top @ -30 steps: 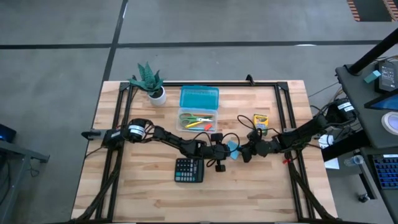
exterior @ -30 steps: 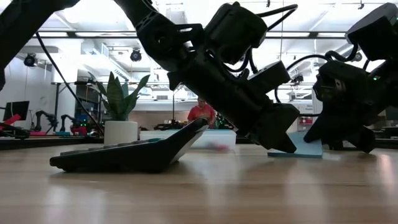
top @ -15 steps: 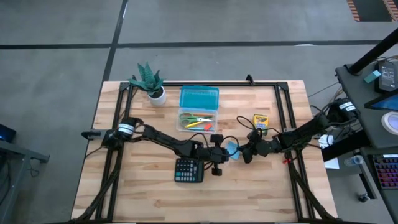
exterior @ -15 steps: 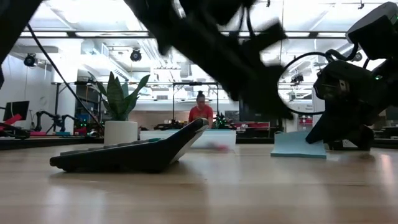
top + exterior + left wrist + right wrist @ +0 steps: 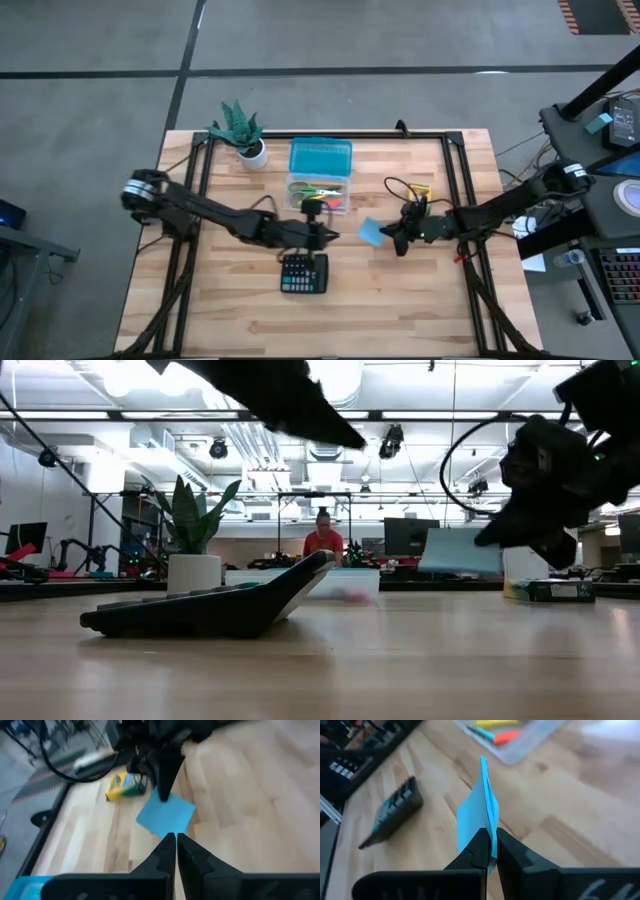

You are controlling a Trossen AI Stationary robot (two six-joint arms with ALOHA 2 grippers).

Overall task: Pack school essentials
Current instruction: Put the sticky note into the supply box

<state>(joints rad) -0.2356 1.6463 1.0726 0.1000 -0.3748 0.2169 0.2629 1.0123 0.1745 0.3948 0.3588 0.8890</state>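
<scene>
Right claw pinching light-blue note pad, lifting it clear of the counter near the centre. Left claw pressed together, empty, hovering beside the calculator. Clear tray toward the far edge holding pencils and scissors, partly hidden. Crayon box lying just beyond the right arm.

One counter carries one potted plant, one clear tray with one blue lid, one calculator, one crayon box and one blue note pad. Two arms work there, each with one pincer. One pair of scissors lies in the tray among several pencils.
</scene>
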